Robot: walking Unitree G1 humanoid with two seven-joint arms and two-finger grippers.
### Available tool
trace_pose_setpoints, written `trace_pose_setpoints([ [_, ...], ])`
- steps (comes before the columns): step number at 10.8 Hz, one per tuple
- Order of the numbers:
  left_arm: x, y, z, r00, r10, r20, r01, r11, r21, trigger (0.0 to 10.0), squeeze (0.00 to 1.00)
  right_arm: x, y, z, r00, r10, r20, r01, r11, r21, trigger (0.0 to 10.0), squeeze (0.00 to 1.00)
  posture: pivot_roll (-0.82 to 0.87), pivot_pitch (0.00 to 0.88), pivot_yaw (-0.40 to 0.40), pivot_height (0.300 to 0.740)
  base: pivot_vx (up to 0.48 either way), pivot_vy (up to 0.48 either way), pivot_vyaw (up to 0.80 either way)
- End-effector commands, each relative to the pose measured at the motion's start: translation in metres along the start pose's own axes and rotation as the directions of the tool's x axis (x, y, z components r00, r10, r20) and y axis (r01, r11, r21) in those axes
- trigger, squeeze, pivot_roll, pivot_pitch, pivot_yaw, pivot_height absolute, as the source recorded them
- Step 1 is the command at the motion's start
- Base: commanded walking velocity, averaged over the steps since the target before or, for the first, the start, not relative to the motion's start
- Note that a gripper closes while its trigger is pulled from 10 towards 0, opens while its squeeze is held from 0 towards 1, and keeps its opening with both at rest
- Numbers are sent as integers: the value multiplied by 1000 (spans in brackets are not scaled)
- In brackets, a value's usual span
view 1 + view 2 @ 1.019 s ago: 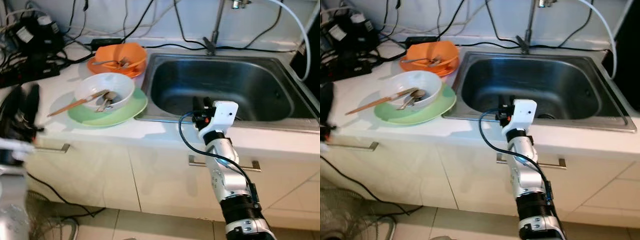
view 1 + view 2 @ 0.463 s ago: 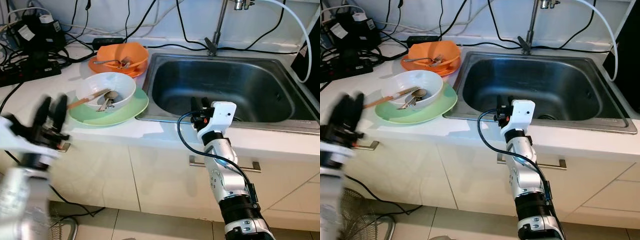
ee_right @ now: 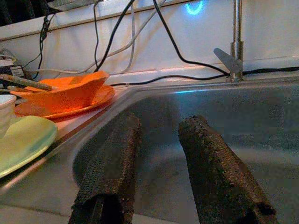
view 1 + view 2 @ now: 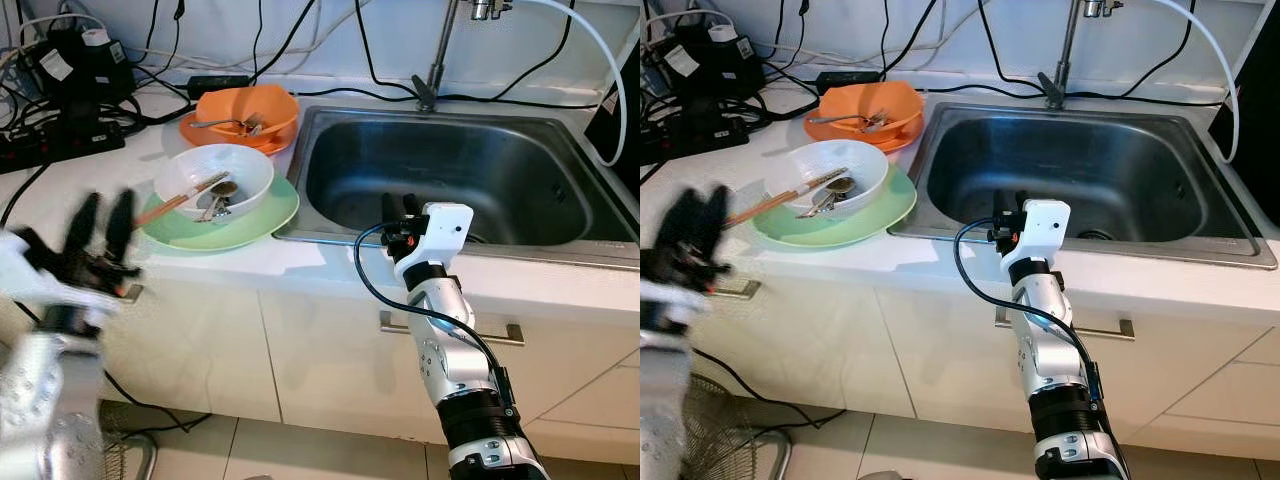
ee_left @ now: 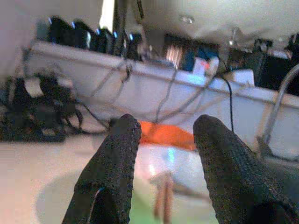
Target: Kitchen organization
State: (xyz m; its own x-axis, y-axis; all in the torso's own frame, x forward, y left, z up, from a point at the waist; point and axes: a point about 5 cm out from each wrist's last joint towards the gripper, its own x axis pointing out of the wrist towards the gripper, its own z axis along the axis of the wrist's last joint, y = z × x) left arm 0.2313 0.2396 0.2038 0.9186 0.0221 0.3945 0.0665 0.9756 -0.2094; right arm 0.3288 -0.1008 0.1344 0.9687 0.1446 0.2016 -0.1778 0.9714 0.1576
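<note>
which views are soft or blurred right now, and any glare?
Left and right eye views: the left gripper is motion-smeared, while the white bowl and sink stay sharp. Left wrist view: the fingers are crisp and the background is out of focus. Right wrist view: mostly sharp, with a blue glare spot on the wall.

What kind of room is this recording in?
A home kitchen, most likely: a stainless steel sink with a tap is set into a white counter over cabinets, and used dishes sit beside it, a white bowl on a green plate.
</note>
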Motion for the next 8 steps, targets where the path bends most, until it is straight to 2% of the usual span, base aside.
trace_pose_setpoints([
  [1,2,0,11,999,0,42,-2,999,35,10000,0,3,2,2,1000,6,13,-7,1000,14,10000,0,159,0,49,740,0,0,0],
  [3,0,0,6,1000,2,26,-3,999,43,10000,0,3,3,3,1000,9,13,-10,1000,16,10000,0,161,0,43,740,0,0,0],
  [5,-6,1,-5,1000,26,-6,-25,1000,15,10000,0,4,2,3,1000,8,14,-8,1000,13,10000,0,157,0,42,740,0,0,0],
  [8,-19,1,-18,998,51,-47,-51,999,0,10000,0,4,1,4,1000,7,16,-7,1000,13,10000,0,160,0,38,740,0,0,0],
])
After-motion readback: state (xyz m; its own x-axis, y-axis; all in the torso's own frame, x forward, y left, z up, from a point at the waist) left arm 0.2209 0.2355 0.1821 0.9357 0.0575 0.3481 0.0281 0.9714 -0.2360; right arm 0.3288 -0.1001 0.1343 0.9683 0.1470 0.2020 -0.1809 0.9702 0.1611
